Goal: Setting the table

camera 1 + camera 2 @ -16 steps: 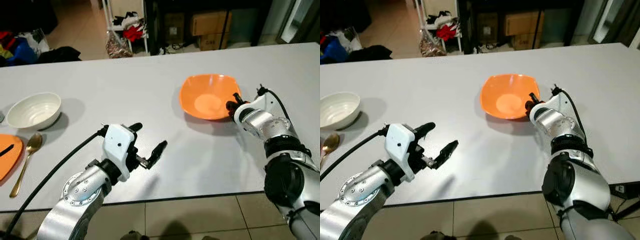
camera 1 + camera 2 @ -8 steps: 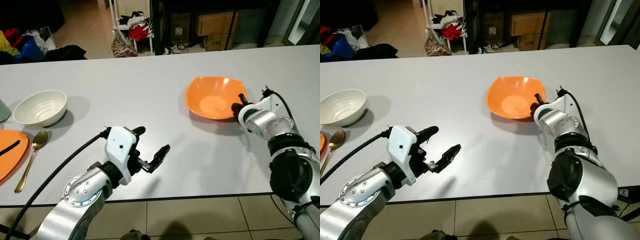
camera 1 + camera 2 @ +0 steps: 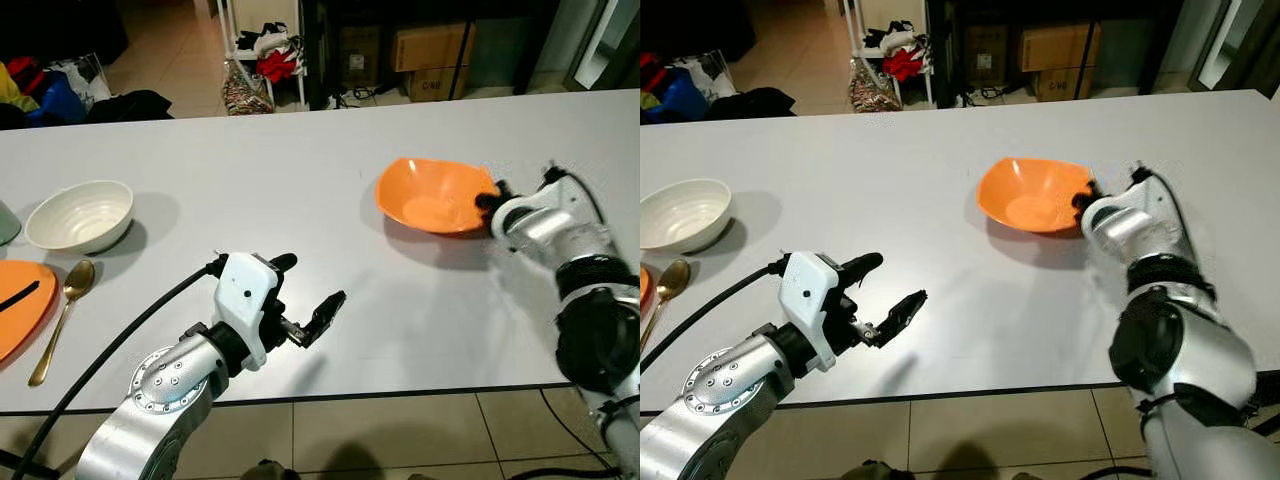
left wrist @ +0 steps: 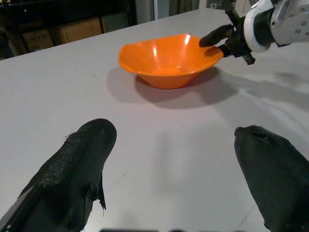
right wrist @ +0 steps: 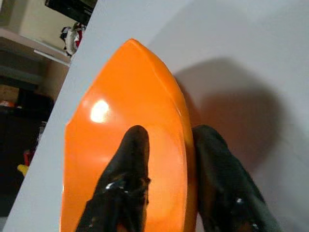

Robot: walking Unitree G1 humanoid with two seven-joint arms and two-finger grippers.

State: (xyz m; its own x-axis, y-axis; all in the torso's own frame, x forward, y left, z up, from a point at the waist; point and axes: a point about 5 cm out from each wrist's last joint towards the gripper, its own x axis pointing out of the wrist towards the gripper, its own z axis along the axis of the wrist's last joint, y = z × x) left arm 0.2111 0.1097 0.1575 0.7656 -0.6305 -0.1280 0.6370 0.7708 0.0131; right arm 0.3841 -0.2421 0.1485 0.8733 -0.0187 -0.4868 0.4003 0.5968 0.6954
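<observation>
Left eye view: the right pincer point(image 3: 487, 199) gripped the right rim of the orange bowl point(image 3: 432, 195), which was tipped above the white surface point(image 3: 300, 180). The left pincer point(image 3: 308, 295) hovered over the surface, fingers apart and holding nothing, the bowl well beyond it.

Left wrist view: between the two spread fingers point(image 4: 77, 164), the orange bowl appeared ahead, held at its edge by the right pincer.

Right wrist view: one finger point(image 5: 126, 179) lay inside the bowl, the other outside, clamping the rim.
</observation>
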